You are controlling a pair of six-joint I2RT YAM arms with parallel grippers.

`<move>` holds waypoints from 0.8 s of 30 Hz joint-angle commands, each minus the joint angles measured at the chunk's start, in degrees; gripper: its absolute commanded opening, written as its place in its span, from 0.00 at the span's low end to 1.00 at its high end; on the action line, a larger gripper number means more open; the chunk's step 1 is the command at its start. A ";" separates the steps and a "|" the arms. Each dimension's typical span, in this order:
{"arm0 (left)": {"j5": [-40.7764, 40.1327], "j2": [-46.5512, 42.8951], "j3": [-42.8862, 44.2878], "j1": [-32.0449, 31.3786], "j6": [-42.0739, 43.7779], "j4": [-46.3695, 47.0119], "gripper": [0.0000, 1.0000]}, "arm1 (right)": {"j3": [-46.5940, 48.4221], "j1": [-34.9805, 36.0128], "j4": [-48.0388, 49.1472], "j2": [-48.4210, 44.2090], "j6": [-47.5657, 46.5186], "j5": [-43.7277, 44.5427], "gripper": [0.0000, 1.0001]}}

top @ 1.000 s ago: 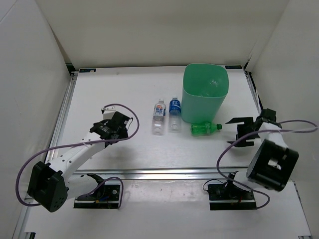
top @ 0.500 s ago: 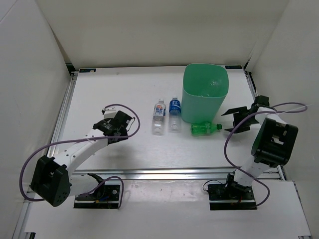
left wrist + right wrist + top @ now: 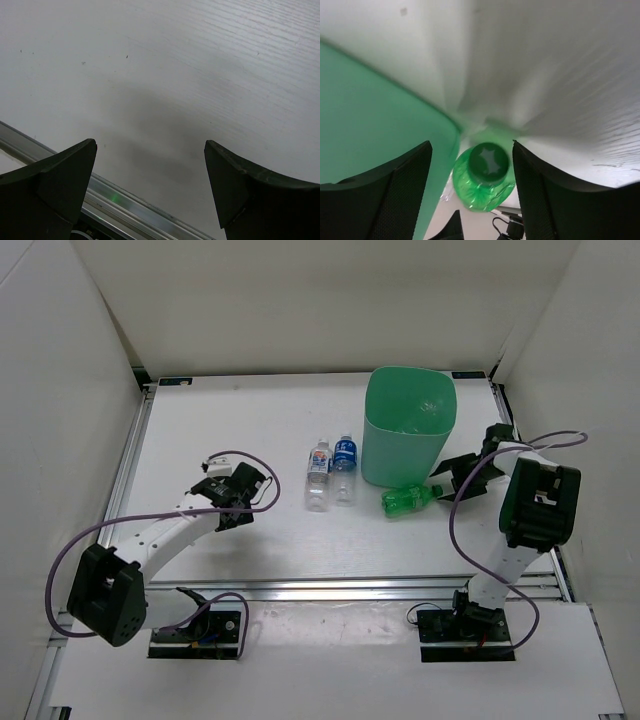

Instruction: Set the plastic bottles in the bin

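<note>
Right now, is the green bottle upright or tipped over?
Tipped over: the green bottle lies on its side on the table beside the bin, cap pointing right.

text: none legible | bottle labels (image 3: 346,452): too small to read

You had a white table (image 3: 250,415) with faint wood grain, aluminium rails (image 3: 128,472) along its left and near edges, and plain white walls (image 3: 300,300) enclosing three sides.
</note>
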 commanded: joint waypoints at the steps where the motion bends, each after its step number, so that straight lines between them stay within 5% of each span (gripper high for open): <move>1: -1.97 -0.28 1.92 0.18 -1.73 -1.94 1.00 | 1.57 0.06 -2.63 1.10 0.36 2.67 0.68; 5: -2.50 0.77 2.44 0.18 -2.96 -3.17 1.00 | 1.57 0.06 -3.77 2.33 -0.17 3.21 0.57; 13: -3.02 1.83 2.44 0.18 -4.11 -4.40 1.00 | -0.10 0.06 -6.49 0.92 -0.17 6.27 0.18; 24: -2.50 2.88 2.44 0.18 -4.11 -2.21 1.00 | -0.10 0.06 -14.93 -14.36 -5.17 12.17 0.04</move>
